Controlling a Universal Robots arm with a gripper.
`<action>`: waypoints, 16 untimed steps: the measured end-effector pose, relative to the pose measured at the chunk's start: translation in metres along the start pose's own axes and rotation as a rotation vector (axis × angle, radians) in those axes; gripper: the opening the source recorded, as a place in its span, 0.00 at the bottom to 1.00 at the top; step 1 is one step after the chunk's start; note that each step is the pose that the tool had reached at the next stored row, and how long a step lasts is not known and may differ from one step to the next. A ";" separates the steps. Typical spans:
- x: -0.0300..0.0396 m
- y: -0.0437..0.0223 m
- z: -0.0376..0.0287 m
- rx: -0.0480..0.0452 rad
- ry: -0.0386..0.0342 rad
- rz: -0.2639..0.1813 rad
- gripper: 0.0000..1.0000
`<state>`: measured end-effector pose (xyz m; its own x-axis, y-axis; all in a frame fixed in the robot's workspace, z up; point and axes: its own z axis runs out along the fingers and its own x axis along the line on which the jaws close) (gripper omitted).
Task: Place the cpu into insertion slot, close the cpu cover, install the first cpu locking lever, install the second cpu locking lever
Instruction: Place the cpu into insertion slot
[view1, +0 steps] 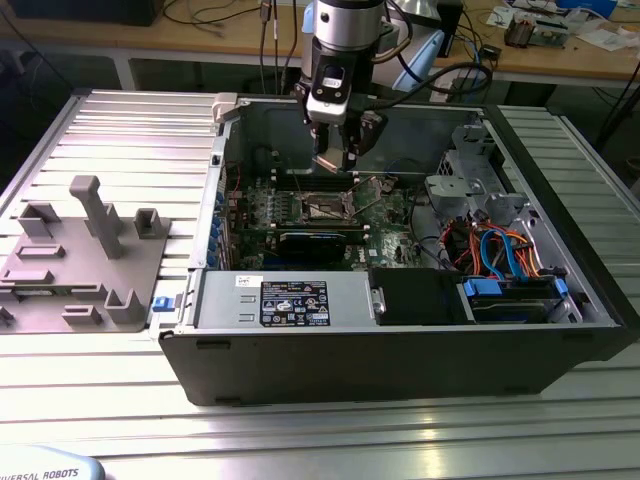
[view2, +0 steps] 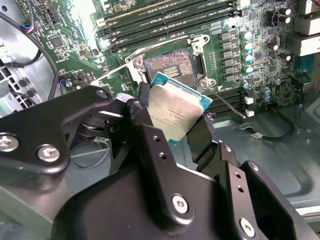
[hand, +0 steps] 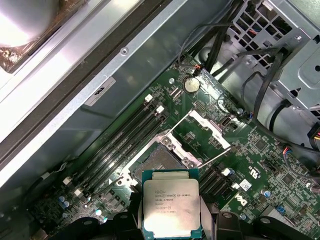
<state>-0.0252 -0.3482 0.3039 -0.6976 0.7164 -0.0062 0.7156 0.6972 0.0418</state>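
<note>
One gripper (view1: 335, 158) pinched the one cpu (hand: 171, 207) by two opposite edges, its fingers narrowed onto the chip. It held the chip in the air near the single insertion slot (hand: 157, 161), whose dark centre lay bare. One cpu cover (hand: 209, 124) stood swung up beside the slot. Lines of small print crossed the chip's metal top.

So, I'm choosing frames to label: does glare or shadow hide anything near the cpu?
Second wrist view: glare washes out a patch of green board past the left ends of the memory slots; the cpu in the gripper is well lit. First wrist view: a blown-out patch beyond the case wall, away from the cpu. Exterior view: the case interior is shaded.
</note>
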 end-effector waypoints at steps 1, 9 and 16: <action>0.0000 0.0000 0.0000 0.0000 -0.0001 0.001 0.54; 0.0000 0.0000 0.0005 0.0001 -0.0007 0.017 0.54; 0.0000 0.0000 0.0008 0.0002 -0.0014 0.032 0.54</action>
<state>-0.0252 -0.3482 0.3031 -0.6744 0.7383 -0.0062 0.7375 0.6741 0.0417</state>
